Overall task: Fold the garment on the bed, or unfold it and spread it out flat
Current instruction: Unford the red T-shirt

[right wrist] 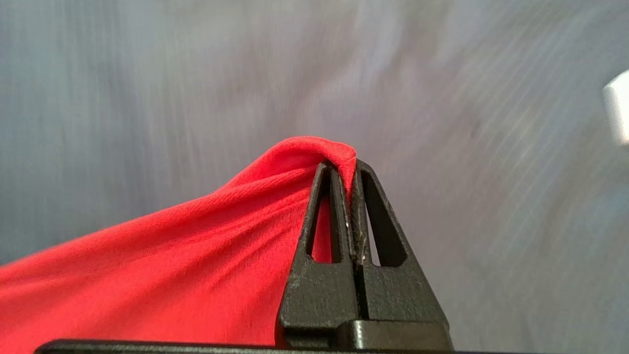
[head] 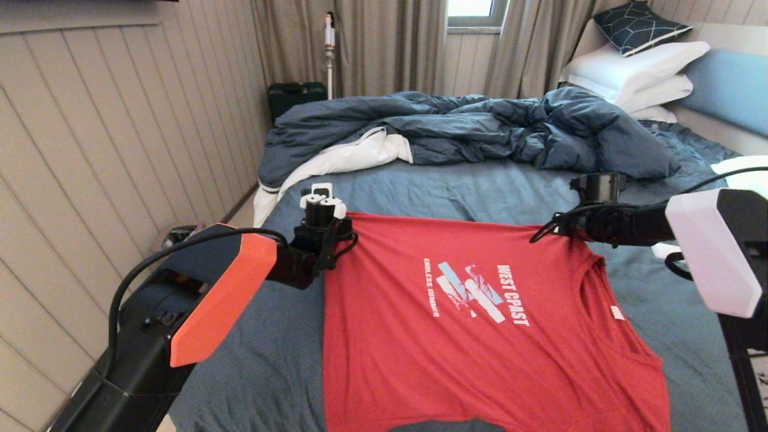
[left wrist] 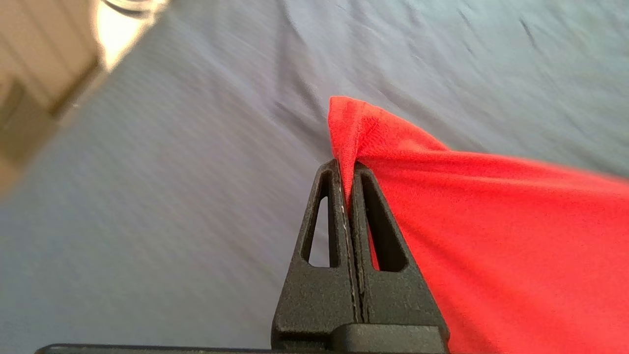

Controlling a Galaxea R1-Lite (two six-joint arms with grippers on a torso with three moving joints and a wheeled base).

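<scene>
Head view shows us the garment [head: 480, 324], a red short-sleeved T-shirt with a white and light-blue "WEST COAST" print, spread across the near part of the bed [head: 420, 192] on its blue-grey sheet, print side up, its neckline toward the right edge of the bed and its hem toward the left edge. We see its far edge lifted off the sheet and stretched taut between our two arms, while the rest of the cloth slopes down to the near edge of the bed. Our left tool [head: 329, 231] holds the far corner at the hem side; in the left wrist view the left tool [left wrist: 350, 164] has its fingers pressed together, pinching a peak of red fabric. Our right tool [head: 540, 231] holds the far edge by the shoulder; in the right wrist view the right tool [right wrist: 349, 167] is likewise closed on a fold of the garment. Beyond the shirt lies the rumpled dark blue duvet [head: 480, 129], with white pillows [head: 636, 75] at the far right corner
</scene>
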